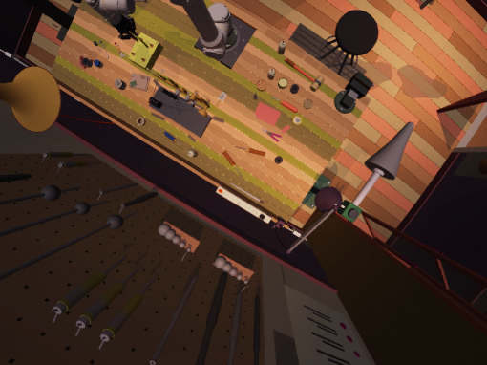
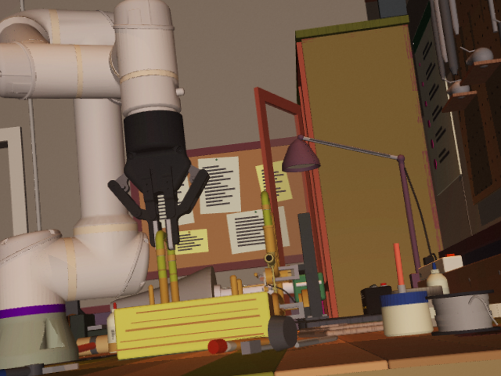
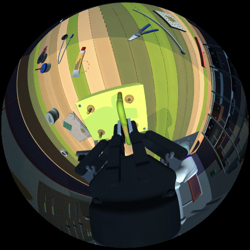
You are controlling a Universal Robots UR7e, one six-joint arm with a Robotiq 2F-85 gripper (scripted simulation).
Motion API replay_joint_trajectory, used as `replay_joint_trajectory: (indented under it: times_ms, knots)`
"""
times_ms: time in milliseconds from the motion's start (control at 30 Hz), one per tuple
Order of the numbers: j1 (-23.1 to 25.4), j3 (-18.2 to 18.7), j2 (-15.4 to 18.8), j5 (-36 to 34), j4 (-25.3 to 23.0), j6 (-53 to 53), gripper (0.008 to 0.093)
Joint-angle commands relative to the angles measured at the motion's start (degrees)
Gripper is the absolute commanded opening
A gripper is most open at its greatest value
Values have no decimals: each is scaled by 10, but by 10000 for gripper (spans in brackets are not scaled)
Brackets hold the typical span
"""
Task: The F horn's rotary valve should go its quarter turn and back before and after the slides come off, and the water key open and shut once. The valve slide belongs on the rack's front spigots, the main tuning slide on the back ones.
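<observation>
My gripper point(image 2: 163, 239) point(image 3: 125, 130) hangs straight down over the yellow rack point(image 2: 192, 326) point(image 3: 112, 109) point(image 1: 143, 50) at the left end of the bench. Under it hangs a U-shaped brass slide point(image 2: 166, 267) point(image 3: 122, 114), crook up, its two legs reaching down just over the rack, clear of its spigots. All four spigots point(image 3: 89, 109) stand bare on the rack top. The horn's body point(image 2: 270, 243) point(image 1: 184, 98) sits in its fixture to the right of the rack, on a dark mat. The gripper is closed around the crook of the slide.
The bench's near edge runs just past the rack, with a glue tube point(image 3: 78, 63), blue pliers point(image 3: 141, 31) and small spools point(image 3: 45, 67) scattered beyond. A desk lamp point(image 2: 301, 158), a white tub point(image 2: 406, 313) and a grey reel point(image 2: 465, 311) stand further right. A horn bell point(image 1: 31, 98) hangs by the pegboard.
</observation>
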Motion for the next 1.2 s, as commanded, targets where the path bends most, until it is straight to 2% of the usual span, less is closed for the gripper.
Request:
replay_joint_trajectory:
  times_ms: [0, 567, 1100, 1167]
  knots:
    - [0, 0, 0, 0, 0, 0, 80]
    - [0, 0, 0, 0, 0, 0, 80]
    - [0, 0, 0, 0, 0, 0, 400]
    - [0, 0, 0, 0, 0, 0, 400]
